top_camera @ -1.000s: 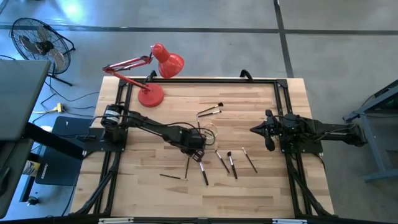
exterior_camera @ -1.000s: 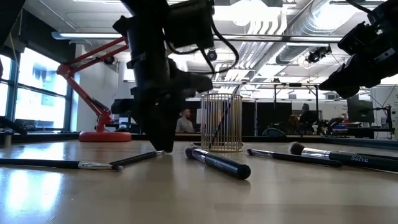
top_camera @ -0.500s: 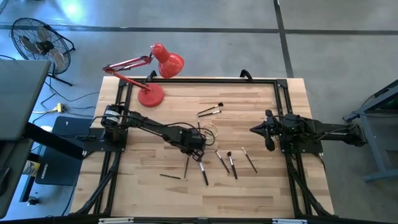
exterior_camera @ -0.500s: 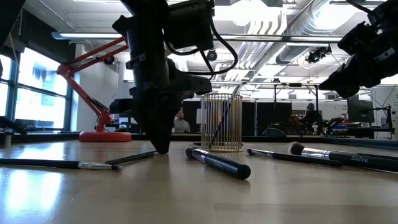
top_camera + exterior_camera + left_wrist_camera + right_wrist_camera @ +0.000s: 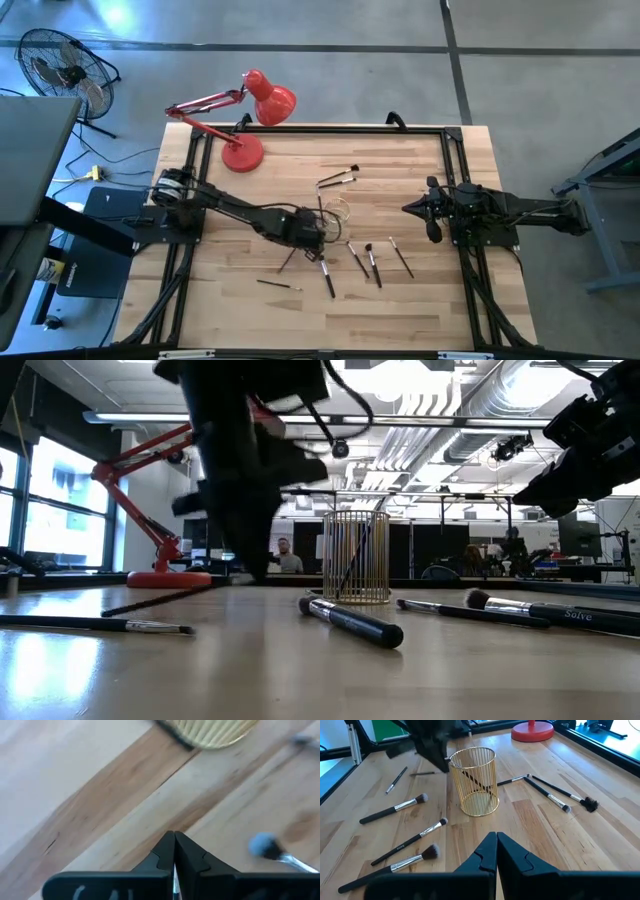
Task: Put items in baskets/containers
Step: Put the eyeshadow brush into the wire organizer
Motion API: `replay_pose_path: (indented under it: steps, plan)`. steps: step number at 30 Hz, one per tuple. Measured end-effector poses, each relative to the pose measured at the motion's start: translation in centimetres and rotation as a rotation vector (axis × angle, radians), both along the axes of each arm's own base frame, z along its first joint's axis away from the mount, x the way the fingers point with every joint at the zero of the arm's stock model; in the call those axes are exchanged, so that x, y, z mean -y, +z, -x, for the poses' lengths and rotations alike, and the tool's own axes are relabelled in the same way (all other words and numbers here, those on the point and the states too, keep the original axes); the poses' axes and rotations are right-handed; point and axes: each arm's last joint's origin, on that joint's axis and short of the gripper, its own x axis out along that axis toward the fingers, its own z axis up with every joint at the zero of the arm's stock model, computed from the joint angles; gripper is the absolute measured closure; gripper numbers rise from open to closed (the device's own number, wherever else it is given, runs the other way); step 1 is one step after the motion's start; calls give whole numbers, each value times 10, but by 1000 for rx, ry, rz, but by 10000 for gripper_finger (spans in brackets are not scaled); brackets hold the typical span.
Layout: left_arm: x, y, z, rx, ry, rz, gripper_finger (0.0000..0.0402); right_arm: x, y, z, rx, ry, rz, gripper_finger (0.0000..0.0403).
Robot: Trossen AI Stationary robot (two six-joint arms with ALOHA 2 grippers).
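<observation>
Left gripper (image 5: pixel 305 232) is pinched on a brush (image 5: pixel 288 260), now lifted beside the wire cup (image 5: pixel 474 780); right gripper (image 5: pixel 496 851), pressed together, is parked right, unchanged.

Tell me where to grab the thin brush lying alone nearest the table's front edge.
Take the thin brush at mid-handle, coming straight down from above with the fingers set across its length. It lies flat on the table, apart from the other brushes, so both long sides look free.

high: straight down, whole table | low: tabletop level, faces room | wrists: close, forward | shared: gold wire cup (image 5: pixel 356 557)
</observation>
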Motion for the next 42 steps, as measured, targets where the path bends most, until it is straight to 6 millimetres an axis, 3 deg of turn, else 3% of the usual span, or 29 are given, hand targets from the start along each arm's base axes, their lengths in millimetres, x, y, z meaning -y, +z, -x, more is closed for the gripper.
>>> replay_pose_path:
  steps: [16,26,33,42]
  plan:
    - [18,66,23,260,-31,-294,401,0,0,0,0,0,0,402]
    - [17,99,14,459,-53,-525,401,0,0,0,0,0,0,402]
    - [0,117,2,538,-96,-613,401,0,0,0,0,0,0,402]
    - [-41,136,-16,662,-164,-649,401,0,0,0,0,0,0,402]
